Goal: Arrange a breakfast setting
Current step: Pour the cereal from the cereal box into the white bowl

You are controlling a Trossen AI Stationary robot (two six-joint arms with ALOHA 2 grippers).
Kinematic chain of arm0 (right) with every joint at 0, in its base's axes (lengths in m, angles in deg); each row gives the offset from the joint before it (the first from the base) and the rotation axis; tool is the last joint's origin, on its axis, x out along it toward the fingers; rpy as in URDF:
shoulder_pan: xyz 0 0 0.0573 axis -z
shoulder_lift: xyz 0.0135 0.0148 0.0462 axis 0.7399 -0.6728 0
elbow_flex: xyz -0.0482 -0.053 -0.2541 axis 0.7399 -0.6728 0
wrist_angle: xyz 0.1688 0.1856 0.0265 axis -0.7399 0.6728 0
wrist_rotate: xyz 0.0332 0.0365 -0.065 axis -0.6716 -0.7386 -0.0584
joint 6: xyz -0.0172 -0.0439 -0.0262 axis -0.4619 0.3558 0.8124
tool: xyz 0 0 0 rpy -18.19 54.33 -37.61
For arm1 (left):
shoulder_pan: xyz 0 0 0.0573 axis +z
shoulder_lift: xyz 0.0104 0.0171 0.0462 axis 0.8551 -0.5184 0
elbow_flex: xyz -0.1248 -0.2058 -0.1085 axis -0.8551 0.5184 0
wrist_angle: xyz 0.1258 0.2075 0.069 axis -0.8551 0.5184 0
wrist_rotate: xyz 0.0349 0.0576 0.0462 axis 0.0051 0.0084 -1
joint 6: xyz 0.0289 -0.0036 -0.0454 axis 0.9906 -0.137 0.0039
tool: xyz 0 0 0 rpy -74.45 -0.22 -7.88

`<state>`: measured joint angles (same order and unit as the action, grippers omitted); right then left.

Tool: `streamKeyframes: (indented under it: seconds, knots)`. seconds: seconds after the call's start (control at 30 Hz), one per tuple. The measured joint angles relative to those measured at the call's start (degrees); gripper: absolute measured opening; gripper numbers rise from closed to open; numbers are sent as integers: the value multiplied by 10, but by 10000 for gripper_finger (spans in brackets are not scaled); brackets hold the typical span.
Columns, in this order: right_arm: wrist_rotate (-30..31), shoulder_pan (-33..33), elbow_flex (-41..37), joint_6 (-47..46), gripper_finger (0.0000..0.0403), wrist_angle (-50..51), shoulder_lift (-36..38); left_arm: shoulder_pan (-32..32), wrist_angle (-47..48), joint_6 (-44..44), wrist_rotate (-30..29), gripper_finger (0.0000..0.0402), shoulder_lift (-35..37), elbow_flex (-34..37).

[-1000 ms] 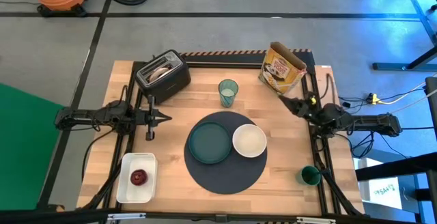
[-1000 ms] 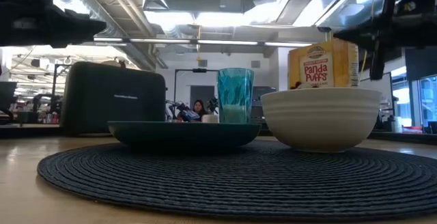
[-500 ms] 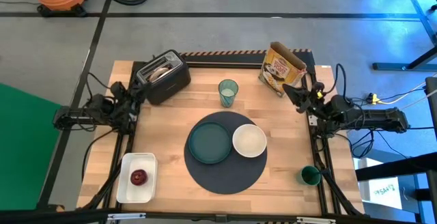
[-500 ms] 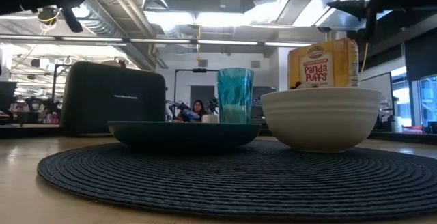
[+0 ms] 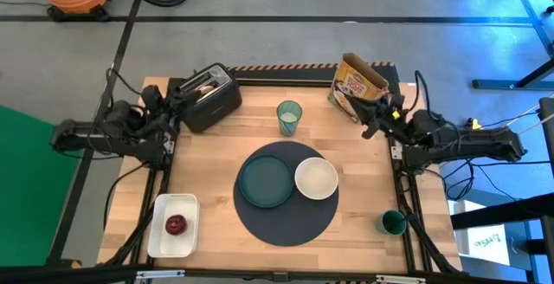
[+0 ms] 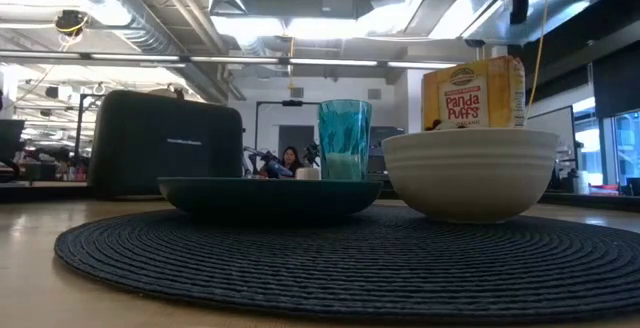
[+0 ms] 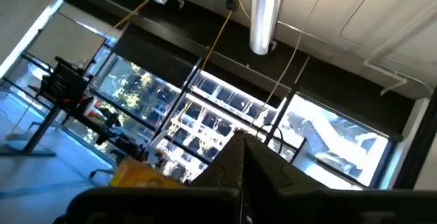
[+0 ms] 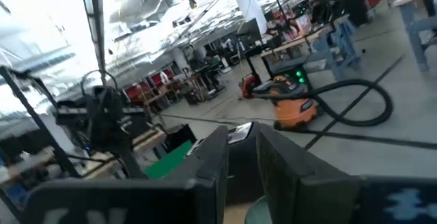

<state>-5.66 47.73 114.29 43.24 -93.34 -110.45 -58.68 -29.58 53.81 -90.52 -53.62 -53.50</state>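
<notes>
Jaws near-shut; white tray (image 5: 161,232) holds red fruit (image 5: 177,224); bowl (image 5: 316,178) empty.

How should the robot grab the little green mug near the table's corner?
Probably by the rim, coming straight down from above. The green mug stands upright with its mouth open to the top, so one finger could go inside and one outside its wall. It stands alone off the dark-blue mat, with nothing crowding it. The right gripper is the closer one.

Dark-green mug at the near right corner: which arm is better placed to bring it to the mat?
Right. The mug sits on the right arm's side, off the mat; the left gripper is by the toaster, across the table.
</notes>
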Motion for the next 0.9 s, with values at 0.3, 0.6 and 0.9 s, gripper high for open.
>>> streamKeyframes:
  seconds: [0.3,0.6,0.9]
  knots:
    - [57,0,181,50,105,296,-41,0,30,64,-38,0,-55,-50]
    - [180,2,349,36,253,579,-122,0,77,14,-53,64,-140,-64]
    - [34,160,457,-9,352,763,-196,34,105,-61,15,137,-190,-64]
